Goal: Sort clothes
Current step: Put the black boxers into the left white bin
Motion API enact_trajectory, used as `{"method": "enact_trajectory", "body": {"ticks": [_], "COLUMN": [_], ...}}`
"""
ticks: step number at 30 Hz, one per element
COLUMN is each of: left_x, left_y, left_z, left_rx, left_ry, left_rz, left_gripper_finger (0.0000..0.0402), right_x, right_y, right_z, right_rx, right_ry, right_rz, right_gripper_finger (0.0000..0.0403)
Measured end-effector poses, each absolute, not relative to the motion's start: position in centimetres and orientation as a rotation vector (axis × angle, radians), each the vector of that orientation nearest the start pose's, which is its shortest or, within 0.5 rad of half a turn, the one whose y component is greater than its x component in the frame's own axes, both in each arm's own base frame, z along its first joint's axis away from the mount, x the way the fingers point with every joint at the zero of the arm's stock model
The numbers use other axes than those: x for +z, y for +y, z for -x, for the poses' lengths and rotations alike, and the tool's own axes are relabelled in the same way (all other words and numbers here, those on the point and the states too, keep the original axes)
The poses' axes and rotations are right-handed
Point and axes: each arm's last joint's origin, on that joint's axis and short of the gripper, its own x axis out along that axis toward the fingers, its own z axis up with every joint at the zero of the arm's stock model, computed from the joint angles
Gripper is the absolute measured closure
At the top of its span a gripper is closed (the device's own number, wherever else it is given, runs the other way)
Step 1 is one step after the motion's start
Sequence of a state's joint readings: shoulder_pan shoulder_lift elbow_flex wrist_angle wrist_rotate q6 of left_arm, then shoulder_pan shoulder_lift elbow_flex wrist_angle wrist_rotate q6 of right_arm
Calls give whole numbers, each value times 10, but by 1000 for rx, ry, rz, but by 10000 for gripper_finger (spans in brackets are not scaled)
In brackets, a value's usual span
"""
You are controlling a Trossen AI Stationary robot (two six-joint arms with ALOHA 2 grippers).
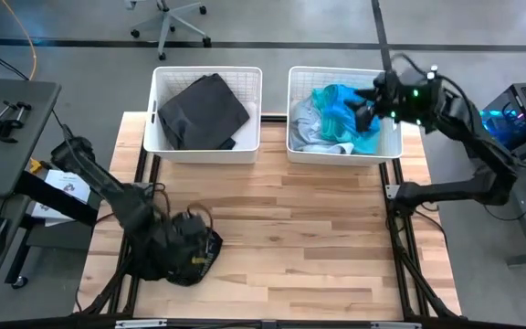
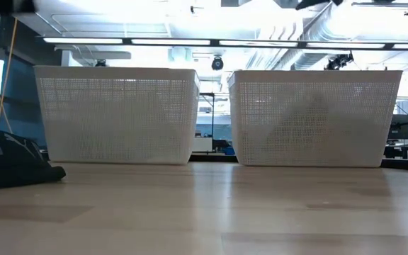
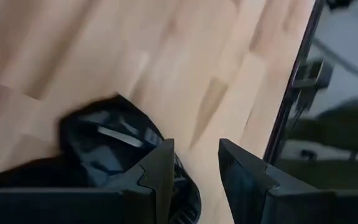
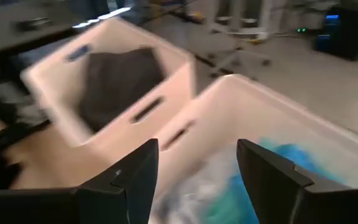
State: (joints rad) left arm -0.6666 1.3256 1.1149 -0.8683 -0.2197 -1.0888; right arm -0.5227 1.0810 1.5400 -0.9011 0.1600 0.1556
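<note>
A shiny black garment [image 1: 201,254] lies bunched on the table near its left front; it also shows in the low view [image 2: 13,161] and the left wrist view [image 3: 98,149]. My left gripper [image 3: 196,177] is part open well above the garment's edge, which shows beside one finger, while bare wood shows between the fingers. A dark grey garment [image 1: 204,111] lies in the left white bin [image 1: 161,137]. Teal [image 1: 336,99], bright blue [image 1: 359,137] and pale [image 1: 307,123] garments lie in the right white bin [image 1: 292,151]. My right gripper [image 4: 197,180] hangs open and empty above that bin, as the high view [image 1: 365,108] also shows. My left gripper comes down slanting over the black garment's edge [image 3: 148,146]. The fingers are still well above the fabric. The garment lies on the table.
The two bins [image 2: 115,113] [image 2: 310,113] stand side by side at the table's far edge. Bare wooden tabletop [image 1: 309,238] stretches between the bins and the near edge. A side desk [image 1: 7,119] stands left of the table.
</note>
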Motion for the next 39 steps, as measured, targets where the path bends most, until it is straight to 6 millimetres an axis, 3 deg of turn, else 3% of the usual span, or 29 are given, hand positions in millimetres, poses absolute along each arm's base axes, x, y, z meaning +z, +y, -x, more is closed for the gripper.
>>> {"method": "enact_trajectory", "body": {"ticks": [6, 13, 18, 21, 24, 27, 34, 39], "left_x": [206, 138, 119, 120, 134, 156, 264, 345], "left_y": [-175, -180, -176, -176, -169, -159, -133, -102], "left_z": [-208, -211, -220, -231, -239, -244, -247, -235], "left_rx": [88, 51, 92, 62, 56, 87, 57, 155], "left_ry": [1081, 1347, 1439, 1379, 1344, 1280, 958, 642], "left_rz": [485, 122, 135, 218, 287, 321, 313, 220], "left_gripper_finger": [262, 235, 251, 315, 384, 387, 398, 400], "right_x": [440, 415, 405, 403, 404, 406, 407, 407], "right_y": [-65, -51, -35, -24, -16, -11, -11, -11], "right_z": [-162, -182, -202, -210, -214, -214, -213, -213], "right_rx": [-595, -527, -423, -351, -310, -296, -305, -305], "right_ry": [409, 413, 291, 213, 187, 175, 163, 161], "right_rz": [-247, -295, -318, -310, -277, -255, -270, -286], "right_gripper_finger": [194, 194, 194, 194, 194, 194, 194, 194]}}
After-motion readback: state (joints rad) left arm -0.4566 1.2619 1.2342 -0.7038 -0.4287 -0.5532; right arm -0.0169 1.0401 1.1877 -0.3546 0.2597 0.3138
